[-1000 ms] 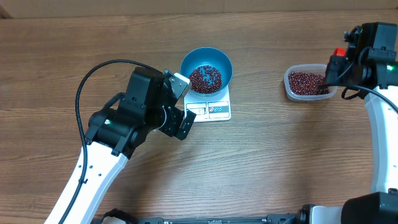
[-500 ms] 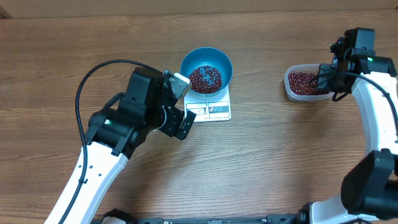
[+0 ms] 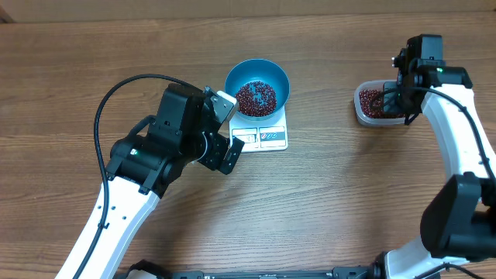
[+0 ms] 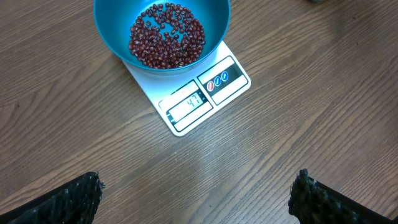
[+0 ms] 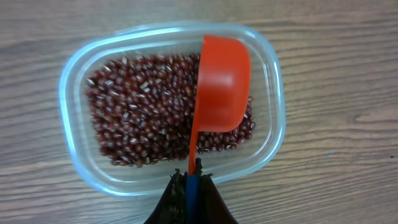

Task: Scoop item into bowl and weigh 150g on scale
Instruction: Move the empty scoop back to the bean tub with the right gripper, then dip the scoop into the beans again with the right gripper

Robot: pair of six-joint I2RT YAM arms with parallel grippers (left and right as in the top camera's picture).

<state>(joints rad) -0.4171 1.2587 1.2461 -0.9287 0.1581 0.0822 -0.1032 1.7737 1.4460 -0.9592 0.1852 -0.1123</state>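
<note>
Reading 47, the scale [image 4: 214, 90] bears the bowl [image 4: 109, 31]; left claw [image 4: 196, 199] gapes released, right claw [image 5: 191, 185] grips the red scoop [image 5: 221, 87].

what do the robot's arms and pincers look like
Both arms have white curved links and boxy black joint housings. The left arm carries a looping black cable; the right arm shows a small green light near its wrist. The left pincer has black rough-textured fingers; the right pincer is black too.

- A flat white square scale [image 4: 205, 93] is lying on the desk [image 4: 311, 124].
- A teal blue round bowl [image 4: 112, 31] is standing on it.
- Tiny dark red-brown beans [image 4: 166, 36] are lying heaped inside.
</note>
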